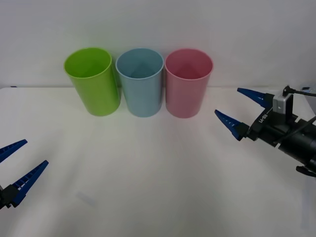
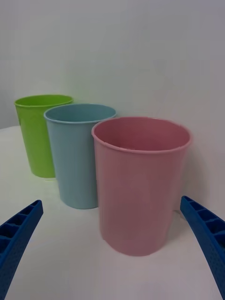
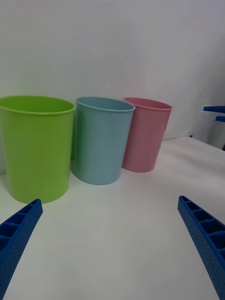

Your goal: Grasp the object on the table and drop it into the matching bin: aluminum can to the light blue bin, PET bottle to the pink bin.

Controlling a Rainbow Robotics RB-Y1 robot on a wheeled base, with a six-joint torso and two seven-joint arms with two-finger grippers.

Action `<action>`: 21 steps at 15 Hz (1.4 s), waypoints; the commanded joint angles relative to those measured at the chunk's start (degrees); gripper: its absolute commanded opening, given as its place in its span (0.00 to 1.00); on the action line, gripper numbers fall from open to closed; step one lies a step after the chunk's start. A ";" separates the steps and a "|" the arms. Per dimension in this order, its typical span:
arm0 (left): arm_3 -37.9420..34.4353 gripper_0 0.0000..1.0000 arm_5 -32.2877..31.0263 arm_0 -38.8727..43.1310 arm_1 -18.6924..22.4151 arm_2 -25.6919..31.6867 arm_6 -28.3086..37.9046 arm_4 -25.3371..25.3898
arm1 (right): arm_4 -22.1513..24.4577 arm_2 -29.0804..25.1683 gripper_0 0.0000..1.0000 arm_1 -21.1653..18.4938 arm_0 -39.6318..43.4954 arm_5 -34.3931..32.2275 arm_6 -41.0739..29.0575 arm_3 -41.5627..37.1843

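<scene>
Since the aluminum can cannot be located from these views, its place is left as cannot tell; it is judged that it may already lie inside a bin, where the floors are hidden.

3 bins are lined up at the back of the table. The light blue bin is taken as reference: the lime green bin is set just beside it on the robot's left, the pink bin just beside it on the right.

The right gripper is held to the right of the light blue bin, beyond the pink bin, fingers spread wide, nothing held. The left gripper is held raised, well apart from the light blue bin on its left and nearer the robot, also spread wide and empty.

Handling, as a judgement: the can is expected to be light, thin-walled, smooth and somewhat slippery, easily dented if empty. A hold across the mid-body is advised, clear of the lid and pull tab, with moderate squeeze only. A short, upright release over the light blue bin's mouth is preferred.
</scene>
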 commanded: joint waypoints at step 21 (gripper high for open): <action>0.00 1.00 0.00 0.00 0.00 0.00 0.00 0.00 | 6.32 -22.26 1.00 7.84 26.34 -20.25 1.51 -0.71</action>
